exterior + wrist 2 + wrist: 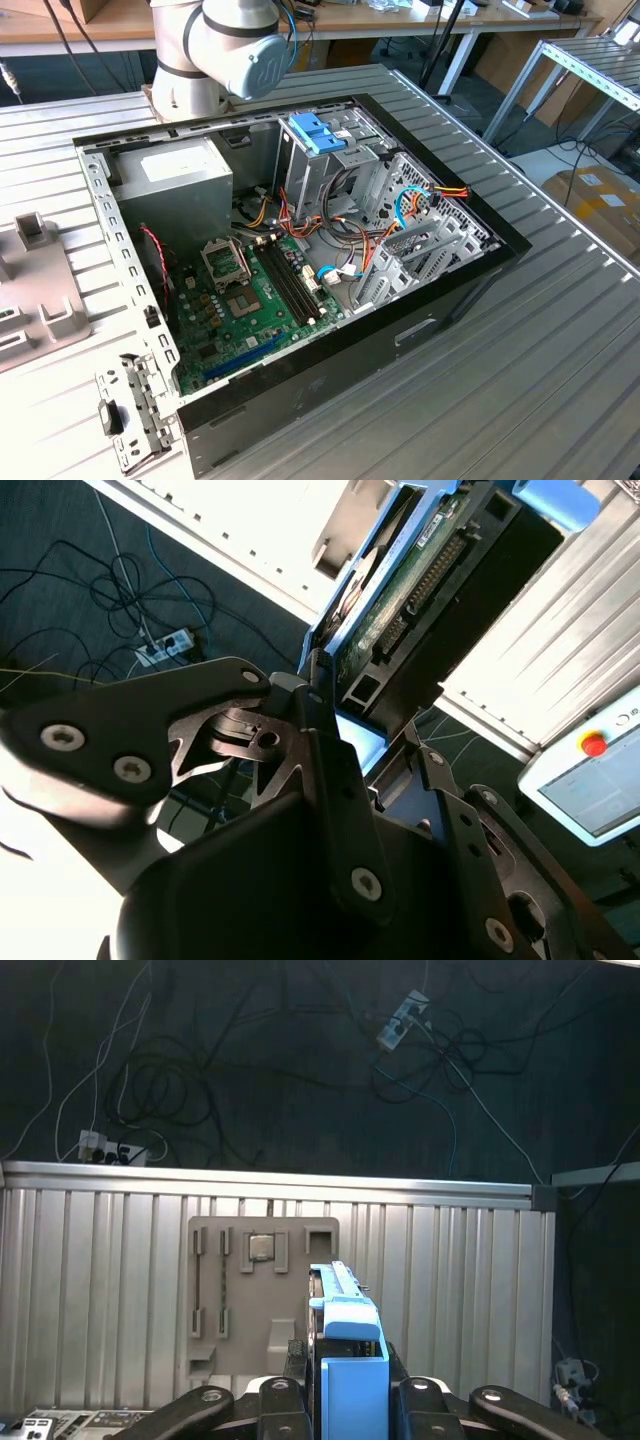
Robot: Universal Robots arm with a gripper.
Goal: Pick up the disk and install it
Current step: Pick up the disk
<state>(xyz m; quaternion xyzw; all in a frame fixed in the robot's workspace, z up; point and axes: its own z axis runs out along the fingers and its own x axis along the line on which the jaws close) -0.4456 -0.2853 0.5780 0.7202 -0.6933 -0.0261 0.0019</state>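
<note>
My gripper (350, 1400) is shut on the disk (345, 1350). In the first wrist view the disk stands edge-on between the two black fingers (285, 1400), its bright blue carrier toward the camera. The second wrist view shows the disk (400, 590) from its flat side, with a green circuit board, a dark body and a blue tab at its far end, held by the gripper (365, 735). It hangs above the ribbed metal table (100, 1290), over a grey fixture plate (260, 1310). The arm (230, 50) stands behind the open computer case (300, 250).
Inside the case are a paler blue bracket (315, 130) on the drive cage, a grey power supply box (175, 170), the green motherboard (240, 310) and loose cables. The fixture plate (30, 290) lies at the exterior view's left. Beyond the table edge the floor holds cables.
</note>
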